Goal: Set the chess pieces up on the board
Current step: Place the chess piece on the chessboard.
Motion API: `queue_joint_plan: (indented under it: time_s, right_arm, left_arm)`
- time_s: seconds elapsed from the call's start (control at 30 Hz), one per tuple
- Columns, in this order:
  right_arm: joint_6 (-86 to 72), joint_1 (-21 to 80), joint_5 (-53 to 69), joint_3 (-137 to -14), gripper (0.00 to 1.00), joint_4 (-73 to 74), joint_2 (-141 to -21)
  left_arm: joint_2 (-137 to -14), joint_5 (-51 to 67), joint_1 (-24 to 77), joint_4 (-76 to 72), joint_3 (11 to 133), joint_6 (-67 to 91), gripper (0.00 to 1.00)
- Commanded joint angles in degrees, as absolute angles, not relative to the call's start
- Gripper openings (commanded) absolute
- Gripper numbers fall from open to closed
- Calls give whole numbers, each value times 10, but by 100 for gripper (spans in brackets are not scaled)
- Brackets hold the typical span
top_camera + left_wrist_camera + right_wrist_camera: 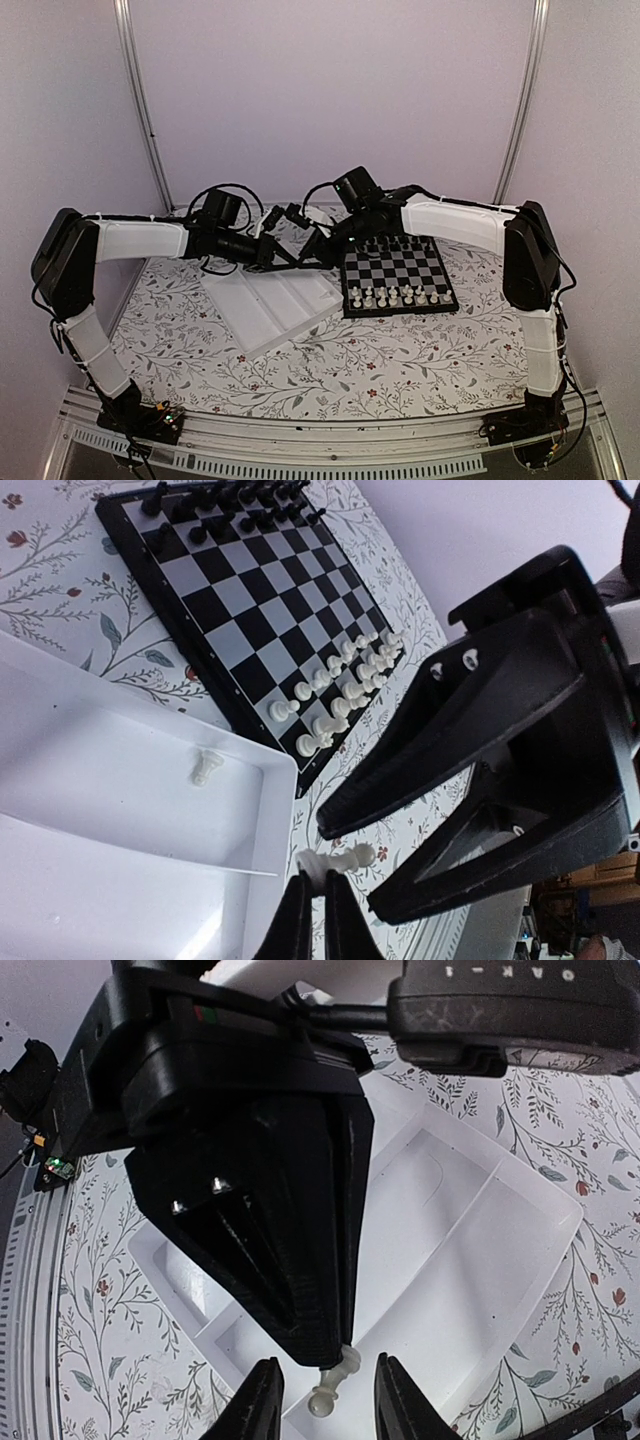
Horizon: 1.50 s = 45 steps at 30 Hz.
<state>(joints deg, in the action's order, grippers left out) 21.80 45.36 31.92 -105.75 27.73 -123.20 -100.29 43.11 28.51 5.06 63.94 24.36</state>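
desk (pixel 200 370): flat, matte floral cloth.
tray (pixel 270 305): glossy white plastic with dividers, one loose pawn (pixel 206 768) lying in it.
board (pixel 400 275): black-and-grey checks, sits just right of the tray.
left fingers (pixel 295 930): pinched shut on a chess piece (pixel 335 1378), held up over the tray.
right fingers (pixel 262 1410): apart, one either side of it, looks like no contact yet; this arm's nearer the board.
chess piece: tiny, smooth, tipped sideways, its head poking into the right fingers' gap.

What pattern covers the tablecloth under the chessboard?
The tablecloth is white with grey leafy sprigs and small red flowers, which shows best in the top external view.
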Motion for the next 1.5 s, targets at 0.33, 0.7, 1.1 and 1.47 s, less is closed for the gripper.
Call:
queue_joint_plan:
  time_s: [0.33, 0.7, 1.1, 1.47]
  right_arm:
    - [206, 456, 320, -1055, 33, 269, -1241]
    - [201, 456, 314, -1044, 30, 264, -1236]
    - [204, 456, 312, -1040, 5, 262, -1235]
    - [241, 402, 280, -1020, 0, 329, -1190]
  left_arm:
    - [-989, 438, 291, 33, 644, 247, 3]
    - [-988, 438, 291, 28, 642, 249, 2]
    - [-994, 441, 291, 24, 641, 256, 7]
    - [-996, 401, 283, 121, 705, 190, 26]
